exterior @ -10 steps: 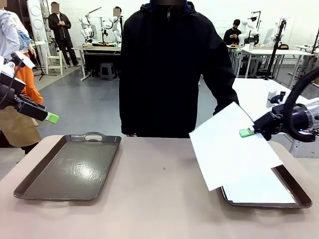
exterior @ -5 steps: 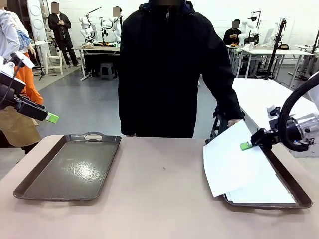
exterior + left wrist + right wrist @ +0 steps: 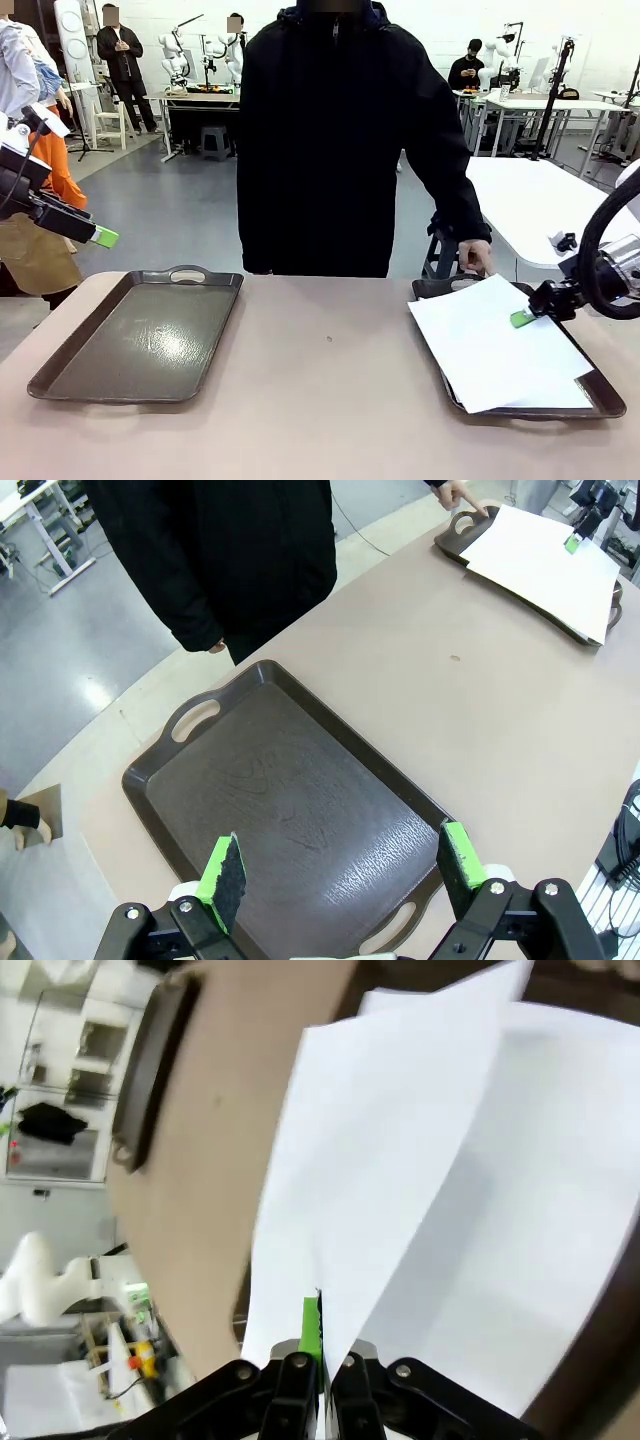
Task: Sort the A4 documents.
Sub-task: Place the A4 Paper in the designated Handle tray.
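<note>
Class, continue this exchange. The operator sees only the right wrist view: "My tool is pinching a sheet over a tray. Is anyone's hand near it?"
Observer: Yes. The person's hand is at the far handle of the right tray.
Operator: What is the other arm doing?
Observer: The left tool hangs open above the left tray.
Operator: Any paper in that tray?
Observer: None; its dark floor is bare. The sheet held by your right tool lies askew on the right tray's stack.
</note>
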Controlling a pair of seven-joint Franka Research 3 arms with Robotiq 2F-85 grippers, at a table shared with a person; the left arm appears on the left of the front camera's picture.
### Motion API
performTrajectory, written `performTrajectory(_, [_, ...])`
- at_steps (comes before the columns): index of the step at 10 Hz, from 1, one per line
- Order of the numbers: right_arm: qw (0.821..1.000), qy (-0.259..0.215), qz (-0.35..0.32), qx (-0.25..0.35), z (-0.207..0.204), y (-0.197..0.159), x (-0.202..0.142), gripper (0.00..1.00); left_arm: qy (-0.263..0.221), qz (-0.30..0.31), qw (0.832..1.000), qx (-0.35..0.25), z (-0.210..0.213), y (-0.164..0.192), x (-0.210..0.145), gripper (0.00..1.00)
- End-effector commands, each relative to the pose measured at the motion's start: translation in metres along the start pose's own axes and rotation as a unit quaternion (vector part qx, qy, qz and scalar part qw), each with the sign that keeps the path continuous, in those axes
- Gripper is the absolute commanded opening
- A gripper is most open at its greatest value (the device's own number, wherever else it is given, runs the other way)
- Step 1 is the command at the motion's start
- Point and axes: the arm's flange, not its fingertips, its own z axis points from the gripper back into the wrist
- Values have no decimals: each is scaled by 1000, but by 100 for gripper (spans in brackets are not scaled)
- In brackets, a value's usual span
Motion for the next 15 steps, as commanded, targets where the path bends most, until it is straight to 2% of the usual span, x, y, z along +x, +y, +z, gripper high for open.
performTrajectory(1, [998,8,-32,-59,1,-4,-2,1,-2,1,1000,-2,-1,1,-1,100])
performTrajectory(4, [994,2,-56,-90,-8,-8,-4,1,-2,1,1000,-2,-1,1,-1,100])
performTrajectory(10, [987,-60,-93,-113,-4,-6,-15,1,-2,1,1000,-2,-1,1,-1,100])
performTrajectory(11, [986,-75,-106,-108,-5,-7,-18,1,-2,1,1000,-2,-1,1,-1,100])
performTrajectory(15, [988,-78,-107,-84,-15,-3,-24,1,-2,1,1000,-2,-1,1,-1,100])
